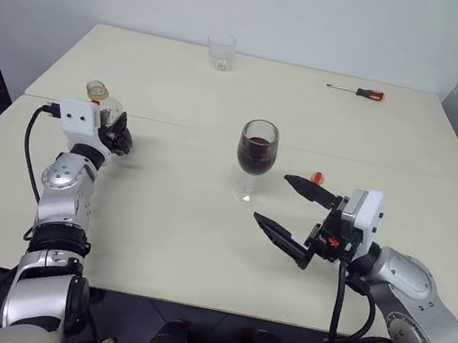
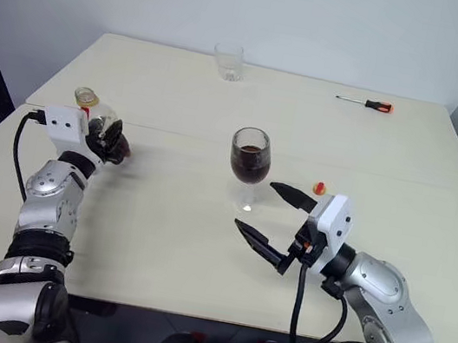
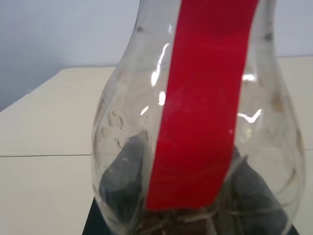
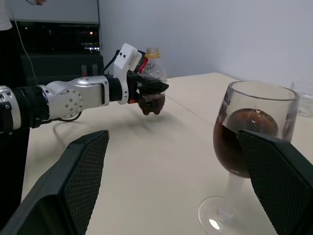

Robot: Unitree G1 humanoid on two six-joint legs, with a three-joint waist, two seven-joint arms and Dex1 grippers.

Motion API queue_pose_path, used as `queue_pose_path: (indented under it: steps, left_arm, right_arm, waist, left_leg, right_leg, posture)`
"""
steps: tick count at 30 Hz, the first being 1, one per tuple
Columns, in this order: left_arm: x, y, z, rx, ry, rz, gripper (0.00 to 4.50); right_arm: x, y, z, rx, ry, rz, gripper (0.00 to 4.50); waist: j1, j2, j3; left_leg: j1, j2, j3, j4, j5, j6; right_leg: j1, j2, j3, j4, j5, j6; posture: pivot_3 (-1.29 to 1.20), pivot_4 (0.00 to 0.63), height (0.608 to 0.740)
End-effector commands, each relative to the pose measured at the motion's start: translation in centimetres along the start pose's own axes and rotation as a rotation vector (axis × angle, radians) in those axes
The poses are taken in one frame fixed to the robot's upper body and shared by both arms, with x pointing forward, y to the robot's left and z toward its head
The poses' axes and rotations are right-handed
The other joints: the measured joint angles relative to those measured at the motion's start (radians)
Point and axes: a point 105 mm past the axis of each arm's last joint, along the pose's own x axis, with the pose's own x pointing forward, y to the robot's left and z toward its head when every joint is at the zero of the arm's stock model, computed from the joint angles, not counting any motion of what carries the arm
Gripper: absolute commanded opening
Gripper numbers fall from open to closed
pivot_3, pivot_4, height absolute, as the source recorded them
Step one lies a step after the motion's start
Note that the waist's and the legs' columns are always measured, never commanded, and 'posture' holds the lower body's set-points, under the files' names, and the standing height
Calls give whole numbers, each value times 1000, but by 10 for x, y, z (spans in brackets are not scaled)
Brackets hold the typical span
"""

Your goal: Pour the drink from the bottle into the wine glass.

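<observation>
The left tool (image 1: 117, 137) is gripping the bottle (image 4: 152, 73) upright above the left side of the surface (image 1: 165, 240); the wine glass (image 1: 256, 154), holding the drink (image 1: 256, 154), is standing at the centre; the right tool (image 1: 293, 210), fingers wide apart, is waiting just near it.

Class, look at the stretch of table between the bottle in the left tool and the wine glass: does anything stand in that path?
Nothing visible does. The bottle, held in the shut left tool, and the wine glass have only bare table between them. The open right tool sits on the glass's far side from the bottle.
</observation>
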Motion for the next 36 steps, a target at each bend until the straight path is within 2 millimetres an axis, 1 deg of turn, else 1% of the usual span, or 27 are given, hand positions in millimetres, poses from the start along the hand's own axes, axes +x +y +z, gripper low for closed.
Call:
queue_pose_path:
  steps: [1,7,9,10,14,17,23,28,32,36]
  left_arm:
    - [6,2,21,-20,-79,2,1318]
    - [8,0,13,-88,-52,-4,1318]
    - [9,-1,12,-112,-48,-12,1990]
    - [9,-2,11,-119,-44,-18,2230]
    - [10,-3,12,-122,-42,-25,3568]
    - [9,-2,13,-127,-44,-27,4478]
    - [7,-2,14,-138,-49,-51,4478]
    - [-3,-1,17,-130,-51,-68,4478]
    - [-18,3,20,-109,-47,-55,4478]
    - [-44,3,27,-89,-34,-51,4478]
  right_arm:
    - [2,1,9,-41,-30,8,4500]
    - [2,-2,7,-43,-19,-10,4500]
    - [1,-4,6,-38,-15,-23,4500]
    - [1,-5,6,-36,-13,-28,4500]
    - [1,-6,5,-35,-11,-36,4500]
    - [1,-7,5,-36,-10,-38,4500]
    - [1,-8,4,-34,-8,-41,4500]
    - [-1,-8,3,-32,-4,-50,4500]
    - [-5,-6,3,-24,1,-64,4500]
    - [-13,-6,2,-18,13,-91,4500]
  waist:
    - [-1,0,0]
    - [-1,0,0]
    - [-1,0,0]
    - [-1,0,0]
    - [-1,0,0]
    - [-1,0,0]
    - [-1,0,0]
    - [-2,0,0]
    - [-2,0,0]
    - [-2,0,0]
  left_leg:
    - [0,0,0,0,0,0]
    - [0,0,0,0,0,0]
    - [0,0,0,0,0,0]
    - [0,0,0,0,0,0]
    - [0,0,0,0,0,0]
    - [0,0,0,0,0,0]
    - [0,0,0,0,0,0]
    - [0,1,-1,0,0,0]
    - [0,3,-1,-1,0,0]
    - [0,4,-1,-1,0,0]
  right_leg:
    - [0,0,0,0,0,0]
    - [0,0,0,0,0,0]
    - [0,0,0,0,0,0]
    - [0,0,0,0,0,0]
    - [0,0,0,0,0,0]
    - [0,0,0,0,0,0]
    - [0,0,0,0,0,0]
    - [0,0,1,0,0,0]
    - [0,0,1,0,0,0]
    - [0,-1,2,-1,0,0]
  posture:
    - [0,150,740]
    - [0,150,740]
    - [0,150,740]
    - [0,150,740]
    - [0,150,740]
    - [0,150,740]
    - [0,150,740]
    - [0,150,740]
    - [0,150,740]
    - [0,150,740]
